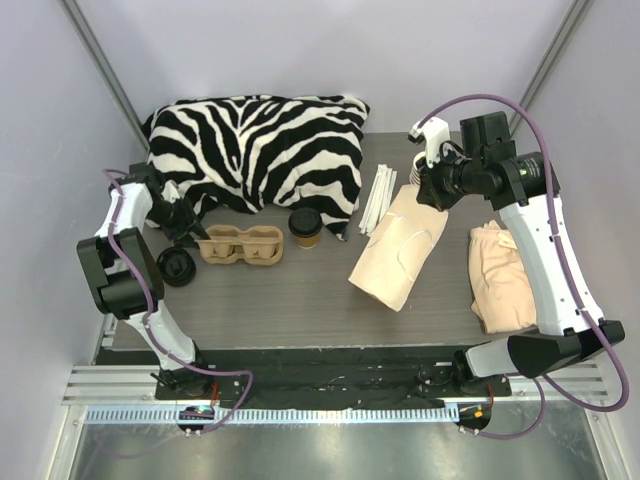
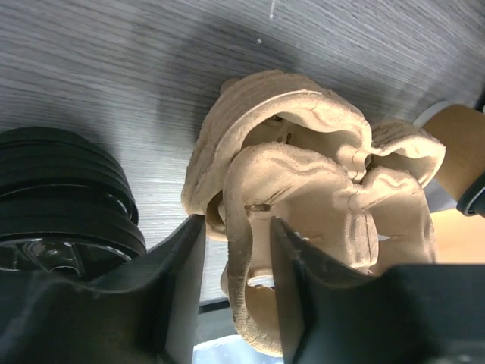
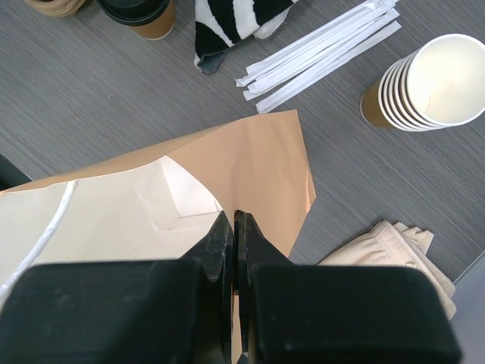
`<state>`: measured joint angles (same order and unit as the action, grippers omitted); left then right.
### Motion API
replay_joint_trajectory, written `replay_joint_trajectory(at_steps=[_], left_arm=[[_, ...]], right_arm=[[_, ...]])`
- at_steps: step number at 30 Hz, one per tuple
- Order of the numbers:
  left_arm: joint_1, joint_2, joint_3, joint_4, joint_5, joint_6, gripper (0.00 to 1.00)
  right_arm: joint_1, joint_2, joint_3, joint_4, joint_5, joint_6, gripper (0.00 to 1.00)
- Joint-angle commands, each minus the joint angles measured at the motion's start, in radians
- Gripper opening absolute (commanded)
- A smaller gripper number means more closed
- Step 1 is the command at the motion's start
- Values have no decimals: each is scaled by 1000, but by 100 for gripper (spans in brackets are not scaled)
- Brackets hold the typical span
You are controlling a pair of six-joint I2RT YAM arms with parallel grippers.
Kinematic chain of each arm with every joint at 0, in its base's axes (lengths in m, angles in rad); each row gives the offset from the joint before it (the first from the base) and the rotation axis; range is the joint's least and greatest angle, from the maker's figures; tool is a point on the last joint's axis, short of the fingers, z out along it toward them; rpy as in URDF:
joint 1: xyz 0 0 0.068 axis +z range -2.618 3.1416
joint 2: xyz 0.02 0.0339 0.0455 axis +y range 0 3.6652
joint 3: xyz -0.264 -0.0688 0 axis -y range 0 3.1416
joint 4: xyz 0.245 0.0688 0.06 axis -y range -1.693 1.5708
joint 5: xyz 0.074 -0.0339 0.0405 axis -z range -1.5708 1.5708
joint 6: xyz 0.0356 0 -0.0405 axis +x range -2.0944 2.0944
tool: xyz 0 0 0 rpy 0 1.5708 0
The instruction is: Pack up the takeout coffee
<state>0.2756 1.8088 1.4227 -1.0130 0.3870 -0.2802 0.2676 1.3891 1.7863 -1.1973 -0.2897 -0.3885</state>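
The takeout coffee (image 1: 305, 227), a tan cup with a black lid, stands upright on the table right of a pulp cup carrier (image 1: 242, 245). It also shows in the right wrist view (image 3: 140, 15). My left gripper (image 1: 190, 232) is at the carrier's left end. In the left wrist view my left gripper (image 2: 236, 265) is open, with its fingers on either side of the carrier's rim (image 2: 242, 243). My right gripper (image 1: 432, 190) is shut on the edge of a tan paper bag (image 1: 400, 245). In the right wrist view the gripper (image 3: 235, 227) pinches the bag's mouth (image 3: 250, 163).
A stack of black lids (image 1: 177, 266) sits just left of the carrier. A zebra cloth (image 1: 255, 145) lies at the back. Wrapped straws (image 1: 380, 197) lie beside the bag and a folded beige cloth at the right. A stack of lidless cups (image 3: 428, 83) stands near my right gripper.
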Motion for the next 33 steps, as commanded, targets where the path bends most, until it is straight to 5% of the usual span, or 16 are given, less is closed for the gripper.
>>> replay_joint_trajectory(at_steps=[1, 8, 20, 24, 33], left_arm=[[-3, -11, 19, -35, 58, 18, 31], [-3, -60, 68, -72, 79, 39, 0], [-3, -201, 44, 52, 133, 205, 0], [-3, -291, -85, 316, 98, 217, 0], [-3, -377, -261, 629, 116, 366, 5]], right_arm=[[7, 7, 27, 28, 6, 10, 1], [9, 4, 28, 28, 6, 8, 1], [9, 1, 25, 33, -8, 5, 1], [9, 2, 21, 31, -17, 8, 1], [9, -2, 18, 24, -11, 7, 1]])
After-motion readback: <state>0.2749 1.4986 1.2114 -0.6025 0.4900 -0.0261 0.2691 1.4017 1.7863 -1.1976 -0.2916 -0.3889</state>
